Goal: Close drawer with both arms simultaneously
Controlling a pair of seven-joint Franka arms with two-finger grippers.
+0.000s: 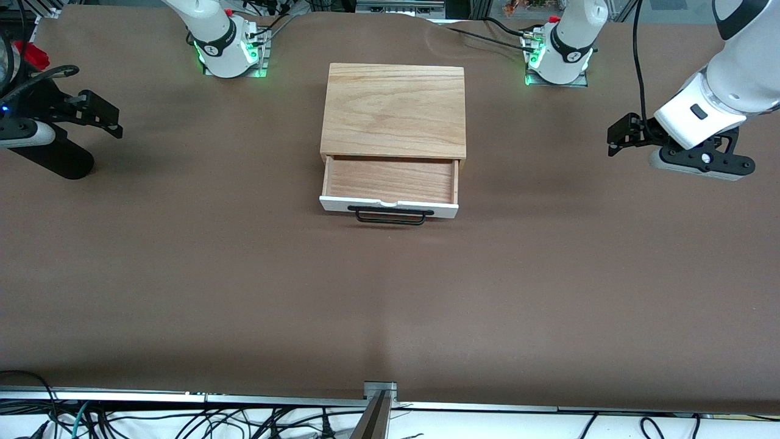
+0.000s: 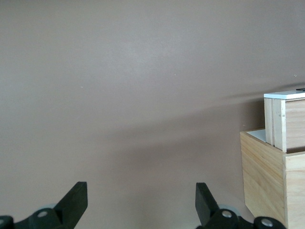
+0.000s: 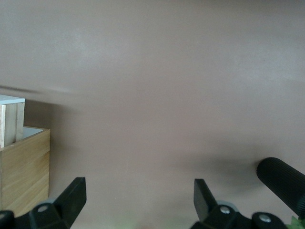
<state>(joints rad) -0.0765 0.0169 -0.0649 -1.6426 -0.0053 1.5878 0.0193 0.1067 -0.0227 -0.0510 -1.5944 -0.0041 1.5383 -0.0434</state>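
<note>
You are looking at a task not yet begun: the drawer (image 1: 390, 183) is sitting pulled out of its casing (image 1: 393, 111) at mid-table, its handle (image 1: 390, 216) facing the front camera, nothing touching it. The left gripper (image 1: 618, 135) is hanging wide open over bare table (image 1: 390, 305) toward its own end; the right gripper (image 1: 100, 113) is doing likewise, fingers spread. You are getting clear cloth all round the drawer front for 2 approaches.
</note>
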